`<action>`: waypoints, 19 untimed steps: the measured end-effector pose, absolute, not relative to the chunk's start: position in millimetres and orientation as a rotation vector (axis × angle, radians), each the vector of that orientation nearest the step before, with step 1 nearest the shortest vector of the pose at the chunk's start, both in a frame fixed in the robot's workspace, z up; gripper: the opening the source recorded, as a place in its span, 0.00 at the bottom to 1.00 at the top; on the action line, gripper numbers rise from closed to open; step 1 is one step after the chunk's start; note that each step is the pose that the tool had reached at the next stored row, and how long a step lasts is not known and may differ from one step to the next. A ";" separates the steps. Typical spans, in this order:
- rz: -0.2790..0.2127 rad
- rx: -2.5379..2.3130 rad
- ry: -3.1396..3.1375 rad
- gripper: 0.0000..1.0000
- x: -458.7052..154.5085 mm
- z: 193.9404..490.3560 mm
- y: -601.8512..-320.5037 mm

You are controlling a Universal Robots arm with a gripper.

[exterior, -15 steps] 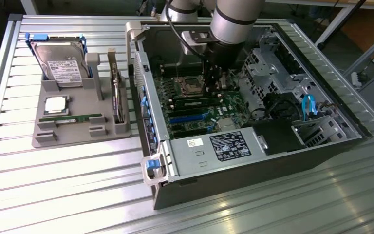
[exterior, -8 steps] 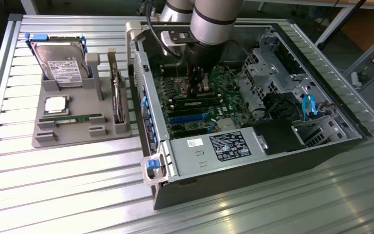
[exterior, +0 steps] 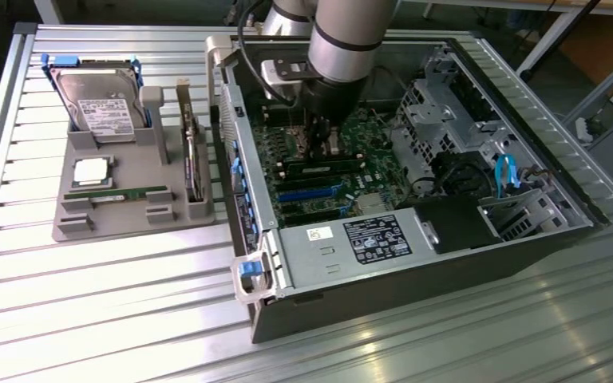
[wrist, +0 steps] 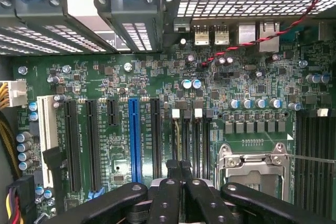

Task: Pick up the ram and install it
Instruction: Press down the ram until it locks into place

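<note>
the arm's body hides most of the gripper (exterior: 321,132) in the exterior view; it sits low inside the open computer case (exterior: 520,239), over the motherboard (exterior: 376,171). in the wrist view the gripper (wrist: 181,167) has its fingertips (wrist: 173,165) pressed together, nothing between them, above the memory slots (wrist: 190,140) beside the cpu socket (wrist: 254,163). a ram stick (exterior: 125,194) lies in the grey parts holder (exterior: 136,211) near the slatted aluminium worktop's (exterior: 104,303) far corner at the exterior view's left, alongside a processor chip (exterior: 92,170) and hard drive (exterior: 99,100). case walls closely surround the gripper.
</note>
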State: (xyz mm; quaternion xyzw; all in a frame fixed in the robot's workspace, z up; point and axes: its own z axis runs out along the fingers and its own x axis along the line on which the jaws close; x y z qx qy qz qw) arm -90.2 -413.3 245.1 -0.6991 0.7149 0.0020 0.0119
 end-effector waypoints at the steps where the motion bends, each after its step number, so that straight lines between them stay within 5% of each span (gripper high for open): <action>1: 0.006 -2.180 2.229 0.09 -91.0 245.2 -413.3; 19: 0.007 -2.180 2.229 0.09 -91.1 235.9 -413.7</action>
